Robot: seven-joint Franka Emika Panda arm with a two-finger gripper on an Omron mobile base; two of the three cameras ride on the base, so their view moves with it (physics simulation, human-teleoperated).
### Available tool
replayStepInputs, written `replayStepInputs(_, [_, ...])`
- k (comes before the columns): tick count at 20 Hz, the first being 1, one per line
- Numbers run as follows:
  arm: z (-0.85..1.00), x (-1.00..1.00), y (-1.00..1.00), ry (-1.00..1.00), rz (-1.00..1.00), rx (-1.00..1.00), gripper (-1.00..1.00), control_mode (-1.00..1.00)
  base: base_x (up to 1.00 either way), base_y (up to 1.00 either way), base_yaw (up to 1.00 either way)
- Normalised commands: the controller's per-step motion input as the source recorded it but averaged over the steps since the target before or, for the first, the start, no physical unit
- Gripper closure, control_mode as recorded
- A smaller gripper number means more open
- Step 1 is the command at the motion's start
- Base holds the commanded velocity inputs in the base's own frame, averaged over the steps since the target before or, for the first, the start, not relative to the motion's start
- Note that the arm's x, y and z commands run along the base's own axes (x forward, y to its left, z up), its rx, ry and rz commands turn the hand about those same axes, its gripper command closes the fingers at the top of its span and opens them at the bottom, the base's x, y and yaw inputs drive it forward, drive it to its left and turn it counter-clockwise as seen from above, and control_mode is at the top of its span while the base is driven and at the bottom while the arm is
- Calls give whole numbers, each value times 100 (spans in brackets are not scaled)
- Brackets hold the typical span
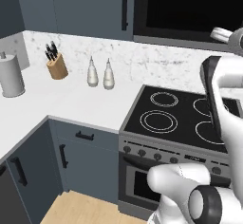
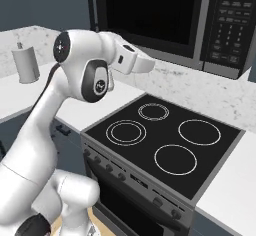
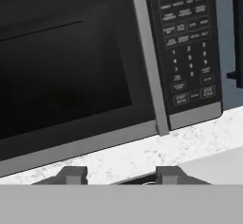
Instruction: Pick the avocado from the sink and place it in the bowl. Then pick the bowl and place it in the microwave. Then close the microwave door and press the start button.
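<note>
Gripper (image 3: 121, 174) held apart with nothing between its fingertips (image 3: 72, 174), pointed at the microwave (image 3: 109, 61) above the stove (image 2: 165, 145), microwave door (image 3: 61, 66) seen shut, keypad (image 3: 187, 47) at its right, marble backsplash (image 3: 142, 154) just below, knife block (image 1: 57, 65) on the counter (image 1: 71, 99).

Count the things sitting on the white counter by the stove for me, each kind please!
Paper towel roll: 1
Knife block: 1
White shaker bottles: 2
Total: 4
</note>
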Motion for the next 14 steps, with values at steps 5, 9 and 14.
replayStepInputs(5, [2,-91,0,-8,9,-8,100,-100,0,0,0])
replayStepInputs(9, [0,-49,-5,-3,7,-12,100,-100,0,0,0])
replayStepInputs(14, [-10,-24,-16,-2,9,-6,100,-100,0,0,0])
